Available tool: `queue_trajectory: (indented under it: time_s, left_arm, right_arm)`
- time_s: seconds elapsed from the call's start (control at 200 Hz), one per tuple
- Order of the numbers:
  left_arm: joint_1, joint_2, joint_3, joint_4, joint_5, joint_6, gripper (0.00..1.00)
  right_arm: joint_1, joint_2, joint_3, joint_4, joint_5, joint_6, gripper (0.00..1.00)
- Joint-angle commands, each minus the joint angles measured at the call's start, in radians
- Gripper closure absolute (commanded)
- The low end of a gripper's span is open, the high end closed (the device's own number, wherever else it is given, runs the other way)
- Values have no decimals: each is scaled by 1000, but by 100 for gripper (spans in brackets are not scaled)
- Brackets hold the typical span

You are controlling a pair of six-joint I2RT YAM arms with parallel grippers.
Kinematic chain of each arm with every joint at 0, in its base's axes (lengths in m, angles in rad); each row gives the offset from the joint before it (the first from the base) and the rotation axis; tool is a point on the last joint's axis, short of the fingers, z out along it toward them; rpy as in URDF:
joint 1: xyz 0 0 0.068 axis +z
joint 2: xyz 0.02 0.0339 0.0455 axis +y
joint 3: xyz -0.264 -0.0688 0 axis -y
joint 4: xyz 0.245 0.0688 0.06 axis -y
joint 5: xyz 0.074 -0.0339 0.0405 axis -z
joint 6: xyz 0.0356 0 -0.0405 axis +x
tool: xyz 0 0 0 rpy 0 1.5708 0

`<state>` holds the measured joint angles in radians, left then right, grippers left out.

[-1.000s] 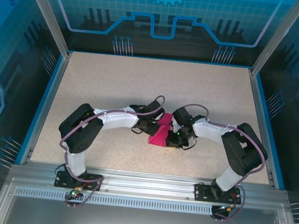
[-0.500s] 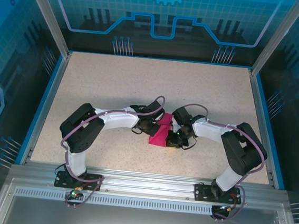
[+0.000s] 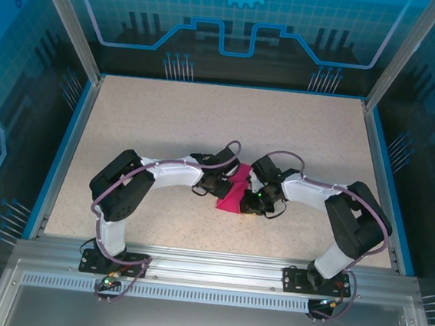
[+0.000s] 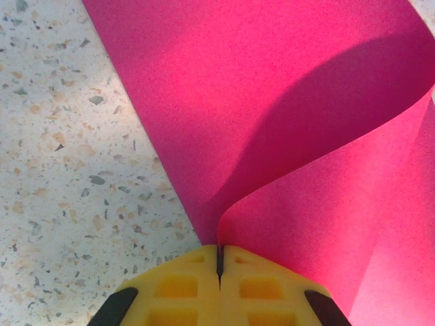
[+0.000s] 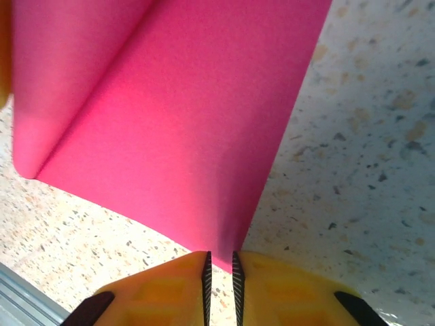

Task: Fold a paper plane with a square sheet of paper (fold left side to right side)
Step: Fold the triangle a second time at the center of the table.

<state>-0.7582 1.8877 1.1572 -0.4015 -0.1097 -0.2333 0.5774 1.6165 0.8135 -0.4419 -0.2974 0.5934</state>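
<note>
Two pincers flank the square sheet of paper (image 4: 272,102). My left pincer (image 4: 219,261) pinches its curled edge; the right pincer (image 5: 220,272), opposite, stands barely parted.

The paper (image 3: 232,199) lies on the table (image 3: 168,120). The left gripper (image 3: 221,185) sits at its left edge, the right gripper (image 3: 254,203) at its right.

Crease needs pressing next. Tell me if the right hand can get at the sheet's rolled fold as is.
Probably yes: the right hand sits at the pink sheet's near corner, and the rolled fold lies close beside it over bare table, nothing between.
</note>
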Motion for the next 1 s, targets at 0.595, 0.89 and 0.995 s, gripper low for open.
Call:
queue_trajectory:
  time_s: [0.595,0.89,0.995]
  left_arm:
    - [4,5,-8,15,40,-6,99]
    - [3,5,-6,15,41,-7,99]
    - [3,5,-7,14,41,-8,99]
  right_arm:
    - [-93,55,49,405,-138,327,86]
    - [-79,108,88,361,-106,303,85]
    - [-77,124,100,321,-86,285,85]
